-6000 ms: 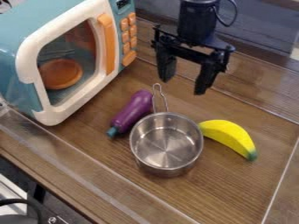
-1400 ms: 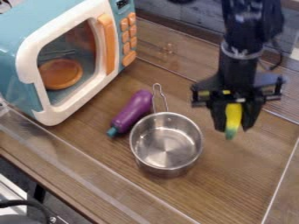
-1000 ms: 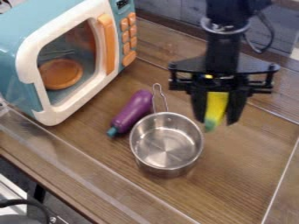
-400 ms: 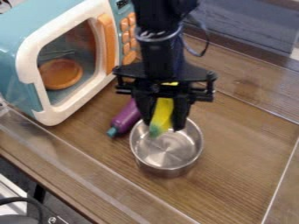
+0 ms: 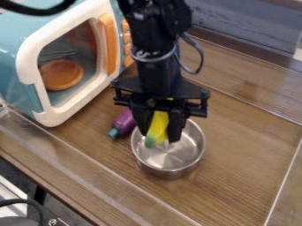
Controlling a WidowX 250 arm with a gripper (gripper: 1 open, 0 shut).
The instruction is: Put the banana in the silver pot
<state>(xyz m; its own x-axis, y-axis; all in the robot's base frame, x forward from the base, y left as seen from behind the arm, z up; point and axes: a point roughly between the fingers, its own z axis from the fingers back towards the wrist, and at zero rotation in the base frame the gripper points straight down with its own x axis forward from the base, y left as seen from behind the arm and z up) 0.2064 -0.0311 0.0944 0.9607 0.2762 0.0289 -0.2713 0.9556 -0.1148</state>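
My gripper (image 5: pixel 161 132) points straight down over the silver pot (image 5: pixel 169 155) and is shut on the banana (image 5: pixel 160 130). The yellow banana hangs upright between the black fingers (image 5: pixel 143 126), with its lower end just inside or at the pot's rim level. The pot sits on the wooden table in the lower middle of the view; its back part is hidden behind the gripper.
A purple eggplant (image 5: pixel 122 119) with a green stem lies just left of the pot, partly behind the gripper. A teal-and-white toy microwave (image 5: pixel 53 55) stands at the back left with its door closed. The table's front edge (image 5: pixel 71 190) runs close below the pot.
The gripper has carried the banana from right of the pot leftward to above the pot and has lowered it toward the pot's opening. It stays shut on the banana.
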